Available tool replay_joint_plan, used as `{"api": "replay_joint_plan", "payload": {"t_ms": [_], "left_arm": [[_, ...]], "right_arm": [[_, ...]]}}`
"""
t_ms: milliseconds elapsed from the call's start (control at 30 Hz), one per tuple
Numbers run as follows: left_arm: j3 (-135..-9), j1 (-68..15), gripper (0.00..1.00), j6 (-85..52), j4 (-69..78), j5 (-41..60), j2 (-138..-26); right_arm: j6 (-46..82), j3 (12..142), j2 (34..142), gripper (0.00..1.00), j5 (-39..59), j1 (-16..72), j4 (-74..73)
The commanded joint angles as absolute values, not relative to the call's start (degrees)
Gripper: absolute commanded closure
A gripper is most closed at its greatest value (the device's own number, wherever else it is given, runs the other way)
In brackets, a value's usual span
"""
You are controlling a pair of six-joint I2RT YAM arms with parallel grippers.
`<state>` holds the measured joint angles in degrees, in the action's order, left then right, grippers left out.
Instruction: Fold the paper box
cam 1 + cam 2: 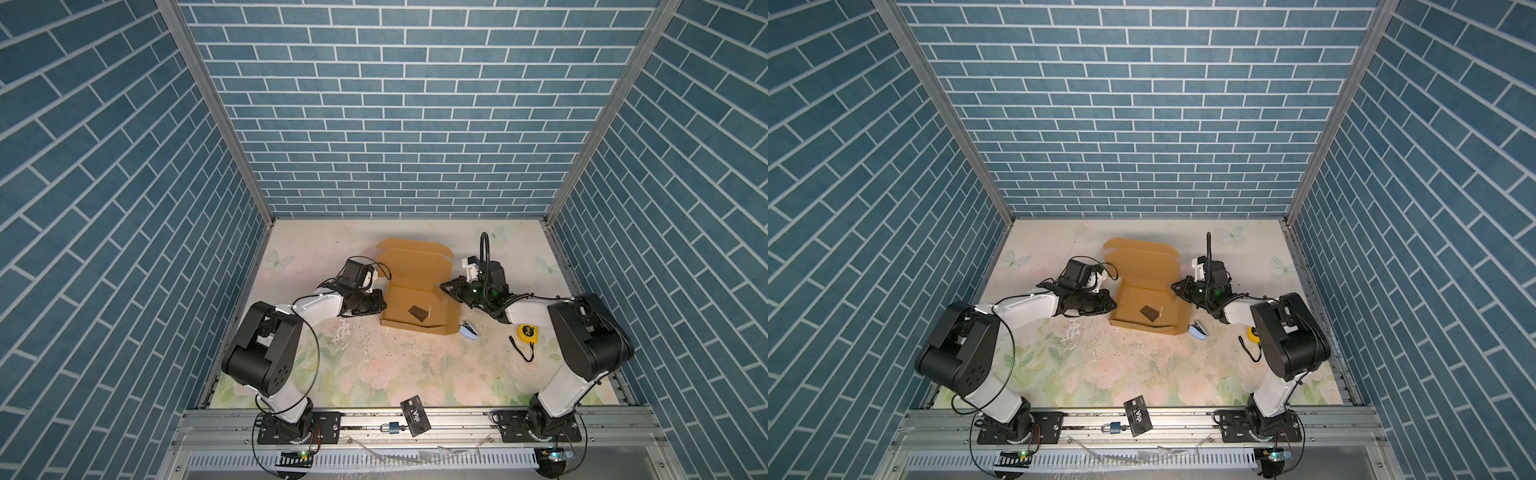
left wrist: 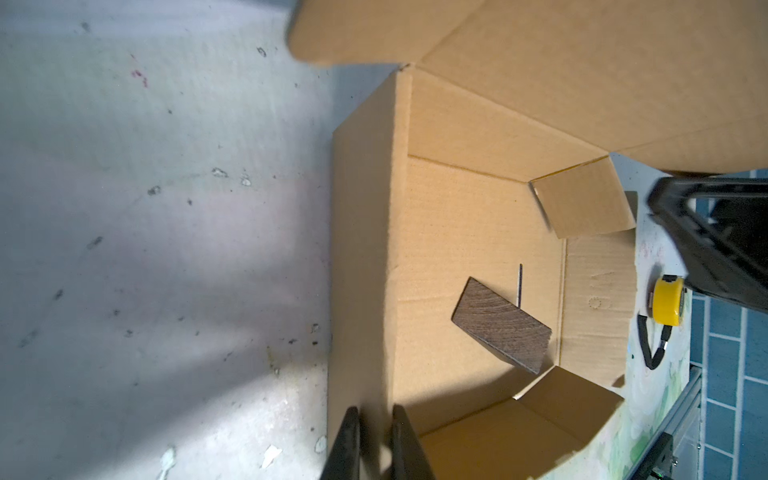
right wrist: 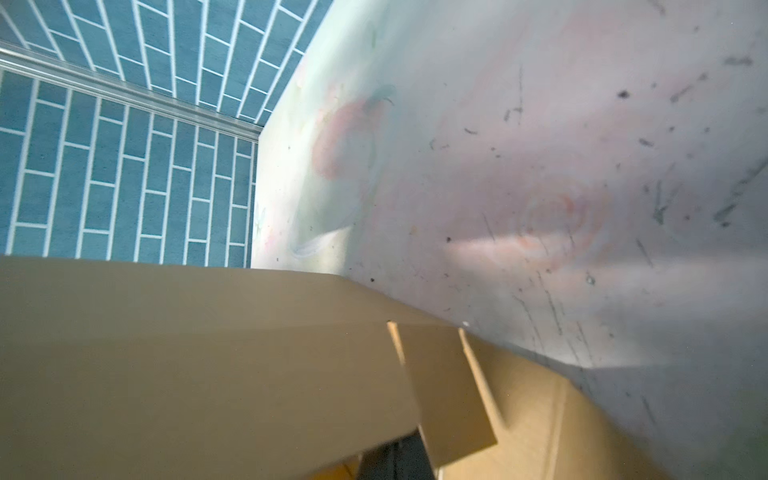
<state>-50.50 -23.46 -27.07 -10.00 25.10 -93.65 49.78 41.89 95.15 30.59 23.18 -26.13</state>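
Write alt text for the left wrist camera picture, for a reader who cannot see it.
An open paper box of tan cardboard fills the view, and the left end effector pinches its side wall, one finger on each side. Inside are a dark wooden block and a thin pin; a yellow tape measure lies on the table outside it.

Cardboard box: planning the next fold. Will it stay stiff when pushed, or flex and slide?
Probably light: the cardboard box is thin sheet, so a push likely slides it. Its side flap leans inward, so flaps likely swing at creases. The wall in the left gripper stands straight, probably stiffer.
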Motion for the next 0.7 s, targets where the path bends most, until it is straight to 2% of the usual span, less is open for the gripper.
{"api": "replay_joint_plan", "payload": {"t_ms": [0, 200, 500, 667], "left_arm": [[-51.83, -23.91, 0.84, -26.01, -11.95, 23.73, -93.03], [-52.08, -23.91, 0.85, -25.92, -12.07, 23.48, -93.34], [-52.85, -23.92, 0.84, -25.37, -13.0, 23.24, -93.53], [-52.31, -23.91, 0.84, -25.68, -11.83, 23.92, -94.22]], "right_arm": [[45.57, 39.67, 88.35, 0.98, 30.14, 23.1, -19.56], [44.48, 33.88, 77.88, 0.98, 29.34, 24.73, -12.55], [43.15, 24.85, 62.87, 1.0, 22.89, 35.5, -4.81], [43.08, 21.18, 61.11, 1.0, 21.77, 38.71, -6.15]]}}
